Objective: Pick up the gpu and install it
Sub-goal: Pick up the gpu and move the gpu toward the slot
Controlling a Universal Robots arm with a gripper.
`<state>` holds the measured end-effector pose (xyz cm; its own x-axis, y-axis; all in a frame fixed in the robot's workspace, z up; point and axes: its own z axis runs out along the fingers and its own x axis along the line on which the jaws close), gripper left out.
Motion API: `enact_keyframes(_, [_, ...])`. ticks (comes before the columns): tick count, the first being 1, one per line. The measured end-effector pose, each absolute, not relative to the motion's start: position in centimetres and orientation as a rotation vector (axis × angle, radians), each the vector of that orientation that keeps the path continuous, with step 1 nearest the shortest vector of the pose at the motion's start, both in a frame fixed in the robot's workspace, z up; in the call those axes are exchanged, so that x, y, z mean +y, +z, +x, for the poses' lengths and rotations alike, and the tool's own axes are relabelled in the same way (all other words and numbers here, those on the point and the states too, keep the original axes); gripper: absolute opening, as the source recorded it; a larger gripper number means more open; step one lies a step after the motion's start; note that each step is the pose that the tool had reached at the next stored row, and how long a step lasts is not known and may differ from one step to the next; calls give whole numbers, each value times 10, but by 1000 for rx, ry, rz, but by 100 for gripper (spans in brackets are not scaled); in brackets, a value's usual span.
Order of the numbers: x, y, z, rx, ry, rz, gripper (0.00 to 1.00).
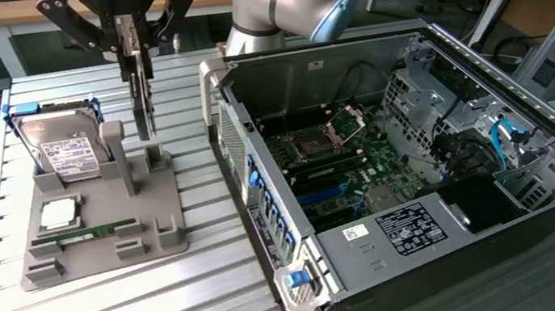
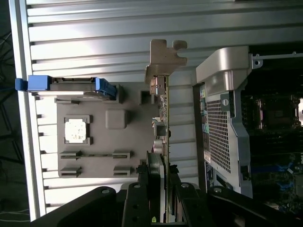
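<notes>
While the gripper (image 1: 132,45) pinches the card (image 1: 140,101) by its upper edge, the card hangs on edge high above the gray stand (image 1: 94,245). It looks light, thin and stiff yet fragile, so the bare board edge, away from chips and contacts, seems the safest hold.

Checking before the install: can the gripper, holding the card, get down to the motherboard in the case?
Probably yes. The gripper is shut on the gpu above the tray, and the case lies open-topped with the motherboard exposed; cables sit toward the exterior view's right.
</notes>
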<state>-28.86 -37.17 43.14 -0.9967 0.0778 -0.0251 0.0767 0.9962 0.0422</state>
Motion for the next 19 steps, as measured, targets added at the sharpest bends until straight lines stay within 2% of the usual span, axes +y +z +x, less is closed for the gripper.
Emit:
enact_keyframes(4, [-372, 431, -284, 3112, 53, 120, 27])
enact_keyframes(7, [-372, 431, -280, 3111, 26, 120, 27])
enact_keyframes(19, [-373, 431, -264, 3112, 25, 120, 27])
